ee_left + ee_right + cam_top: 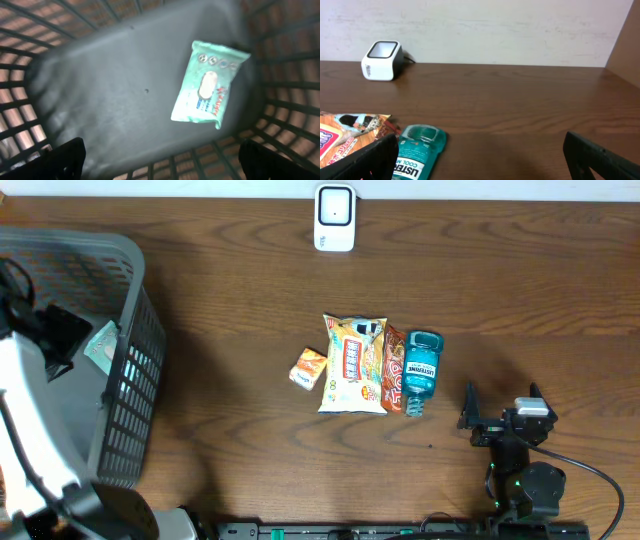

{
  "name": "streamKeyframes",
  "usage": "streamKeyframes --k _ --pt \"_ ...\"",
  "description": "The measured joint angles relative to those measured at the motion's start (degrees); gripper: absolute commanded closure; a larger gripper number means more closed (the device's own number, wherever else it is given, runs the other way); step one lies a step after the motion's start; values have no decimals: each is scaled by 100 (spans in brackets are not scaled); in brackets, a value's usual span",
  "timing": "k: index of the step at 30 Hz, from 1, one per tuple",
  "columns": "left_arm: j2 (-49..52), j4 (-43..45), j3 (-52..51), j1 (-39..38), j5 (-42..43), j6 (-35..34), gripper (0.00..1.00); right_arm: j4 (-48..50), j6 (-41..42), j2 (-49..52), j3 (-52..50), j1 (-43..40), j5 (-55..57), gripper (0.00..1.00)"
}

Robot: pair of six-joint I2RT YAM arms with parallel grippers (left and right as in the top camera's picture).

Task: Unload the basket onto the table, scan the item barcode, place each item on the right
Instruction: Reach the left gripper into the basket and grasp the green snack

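Note:
A white barcode scanner (334, 218) stands at the table's far edge, also in the right wrist view (382, 60). At mid-table lie a small orange box (308, 368), a yellow snack bag (353, 364), a red pack (393, 370) and a teal mouthwash bottle (421, 370) (417, 152). My right gripper (500, 408) (485, 167) rests open and empty to the right of the bottle. My left gripper (162, 167) hangs open inside the grey basket (140, 300), above a green wipes pack (209, 87) (100, 345) lying on the basket floor, apart from both fingers.
The basket's mesh walls (285, 75) surround the left gripper on all sides. The left arm (30, 400) covers much of the basket from above. A pale wall (480, 30) rises behind the scanner.

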Motion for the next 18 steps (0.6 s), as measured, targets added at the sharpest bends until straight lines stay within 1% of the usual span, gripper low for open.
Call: streamKeyframes --k 6,11,18 --pt "831 538 -315 0 431 308 2 0 0 0 0 0 0 1" --pt "1513 914 -356 -4 938 885 2 0 0 0 0 0 -2 1" --pt "2162 1060 -380 -4 1204 1196 2 0 0 0 0 0 0 1"
